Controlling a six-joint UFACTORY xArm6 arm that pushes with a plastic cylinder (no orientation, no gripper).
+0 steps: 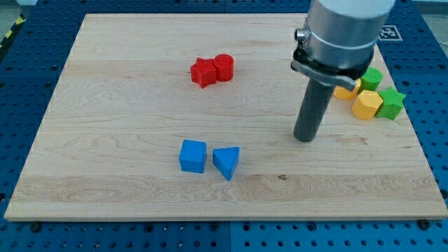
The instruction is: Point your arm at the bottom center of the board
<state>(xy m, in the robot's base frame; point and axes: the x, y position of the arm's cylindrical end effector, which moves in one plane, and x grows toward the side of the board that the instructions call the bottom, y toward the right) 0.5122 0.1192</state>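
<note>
My tip (pixel 304 138) rests on the wooden board (pixel 126 189), right of centre. A blue cube (pixel 192 156) and a blue triangular block (pixel 227 162) sit side by side to the lower left of the tip. A red star block (pixel 203 72) touches a red cylinder (pixel 223 67) at the upper middle. At the right edge a cluster holds a yellow hexagonal block (pixel 367 104), a green star block (pixel 391 103), a green cylinder (pixel 371 78) and a yellow block (pixel 346 89) partly hidden behind the rod.
The board lies on a blue perforated table (pixel 427 84). The arm's grey body (pixel 346 35) rises out of the view's top right. A black-and-white marker (pixel 388 32) shows at the top right corner.
</note>
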